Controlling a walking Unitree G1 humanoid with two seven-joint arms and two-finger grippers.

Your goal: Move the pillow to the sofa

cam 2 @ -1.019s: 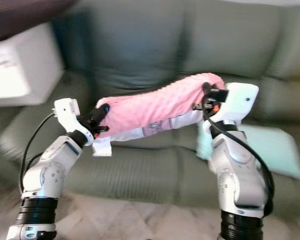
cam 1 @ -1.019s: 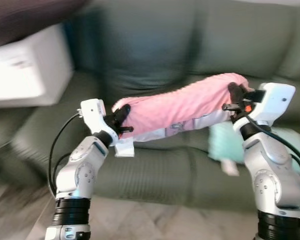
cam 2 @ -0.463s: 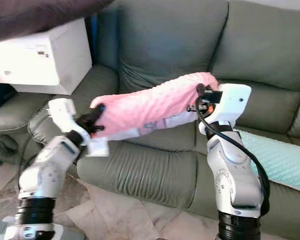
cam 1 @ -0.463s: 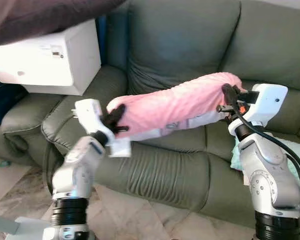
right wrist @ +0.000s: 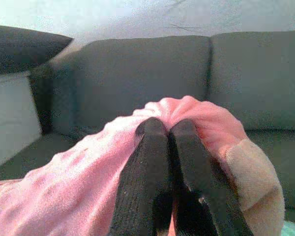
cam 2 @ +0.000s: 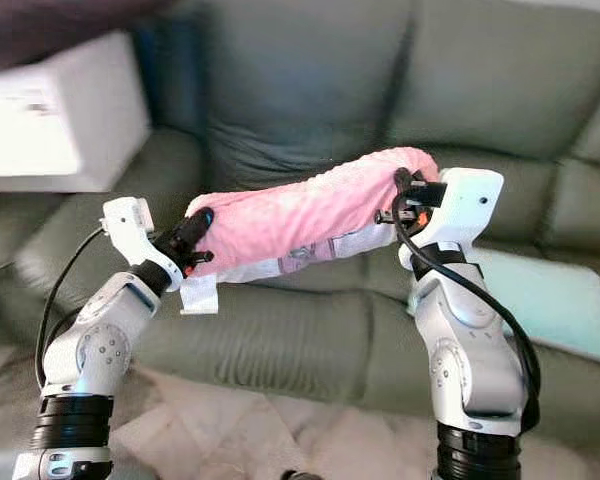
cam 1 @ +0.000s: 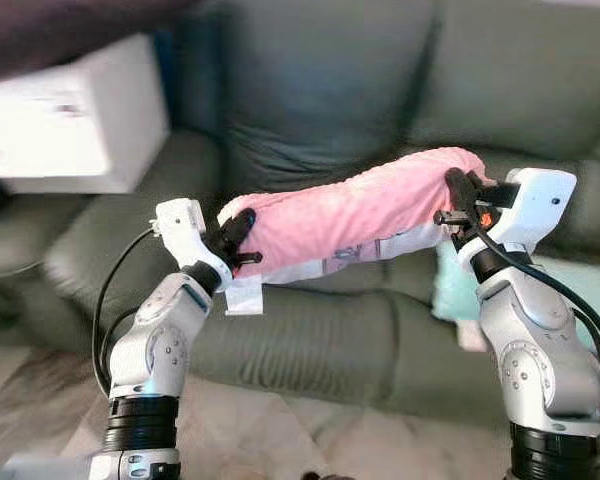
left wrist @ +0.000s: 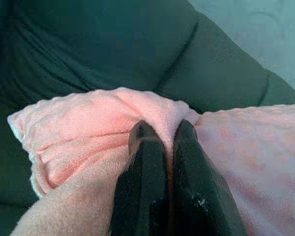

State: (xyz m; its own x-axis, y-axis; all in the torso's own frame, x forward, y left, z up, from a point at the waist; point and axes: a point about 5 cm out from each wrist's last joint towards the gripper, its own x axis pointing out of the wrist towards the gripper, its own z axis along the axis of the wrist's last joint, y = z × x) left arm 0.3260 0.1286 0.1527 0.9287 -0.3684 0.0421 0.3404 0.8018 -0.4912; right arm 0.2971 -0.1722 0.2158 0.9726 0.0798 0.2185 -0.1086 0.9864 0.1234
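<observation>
A long pink pillow (cam 1: 355, 215) hangs in the air between my two arms, above the seat of the dark green sofa (cam 1: 310, 90). My left gripper (cam 1: 242, 232) is shut on the pillow's left end, and the wrist view has its fingers (left wrist: 147, 162) pinching a fold of pink fabric. The right gripper (cam 1: 458, 195) is shut on the higher right end, fingers (right wrist: 155, 157) pressed together on the fabric. A white label (cam 1: 243, 296) dangles below the left end.
A white box (cam 1: 70, 115) with a dark cushion on top rests on the sofa's left armrest. A mint green pillow (cam 2: 540, 300) lies on the seat to the right. Tiled floor (cam 1: 280, 440) runs in front of the sofa.
The camera has shifted and the picture has blurred, so the sofa and white box sit differently in frame. Both grippers keep their hold on the pillow, carried at about the same height.
</observation>
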